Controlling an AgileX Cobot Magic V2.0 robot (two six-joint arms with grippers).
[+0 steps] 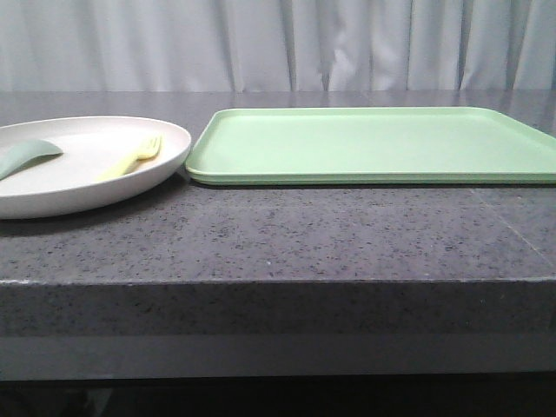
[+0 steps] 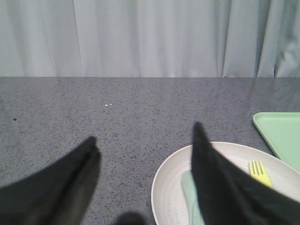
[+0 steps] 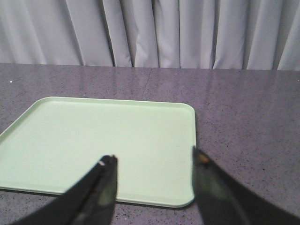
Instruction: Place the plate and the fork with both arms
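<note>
The cream-white plate [image 1: 87, 178] lies on the counter at the left, touching the light-green tray's edge. In it rests the pale-yellow fork [image 1: 135, 158], beside a grey-green spoon-like utensil [image 1: 26, 156]. Neither gripper shows in the front view. In the left wrist view the plate [image 2: 171, 187] and fork [image 2: 260, 173] lie to the right, ahead of and well below my left gripper [image 2: 146, 133], which is open and empty; one finger covers part of the spoon-like utensil [image 2: 190, 197]. My right gripper [image 3: 154, 159] is open and empty over the near edge of the tray.
The flat light-green tray [image 1: 373, 143] fills the middle and right of the dark speckled counter [image 1: 278, 234]; in the right wrist view the tray [image 3: 93, 140] holds nothing. A pale curtain hangs behind. The counter's front edge runs across the front view.
</note>
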